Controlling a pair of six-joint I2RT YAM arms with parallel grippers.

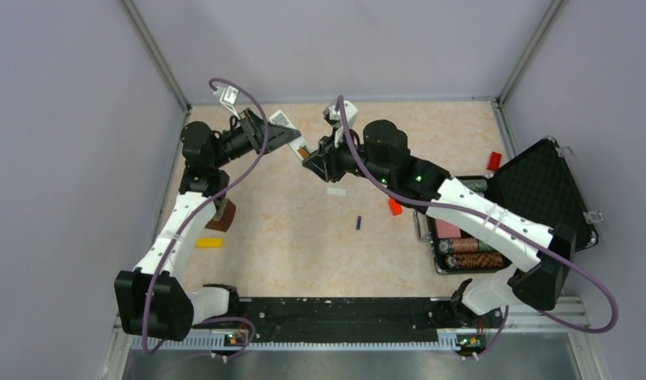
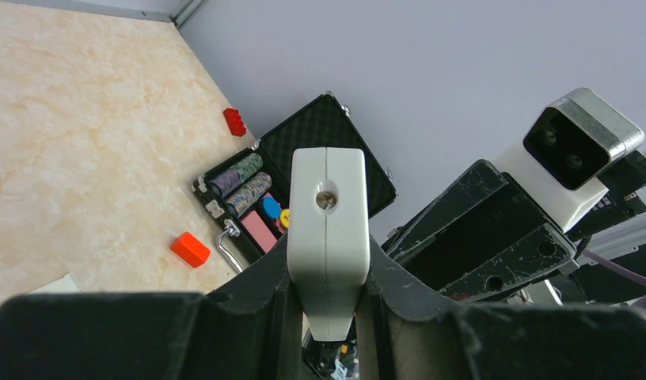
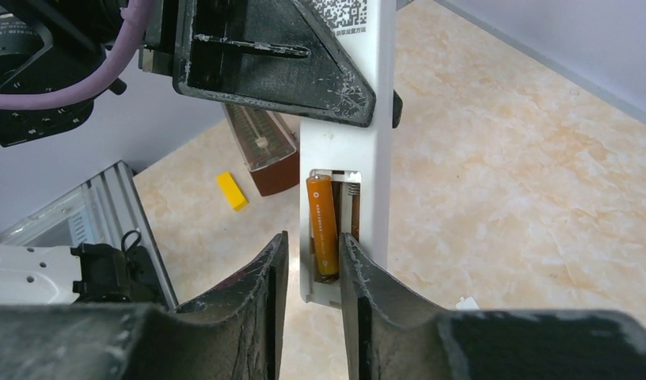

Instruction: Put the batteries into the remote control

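— What does the overhead view give you?
— Your left tool (image 1: 260, 133) holds the remote control (image 1: 283, 125) raised off the counter (image 1: 304, 253) and angled toward the right tool (image 1: 312, 164), so the open bay faces it. One purple battery (image 1: 359, 223) lies loose mid-counter. One white plate (image 1: 336, 191) lies near it, probably the cover set aside.
— And your left wrist?
— The left tool is pinching the remote between both fingers, end-on to the camera. I judge that grip is there to steady it for loading.
— Right wrist?
— One orange battery (image 3: 322, 226) sits in the left slot of the bay. The slot beside it is bare, with its spring showing. Your right tool's jaws are parted a little at the bay's lower end and grip nothing I can see. So you have two batteries, one seated and one to fetch, and two slots, one filled.
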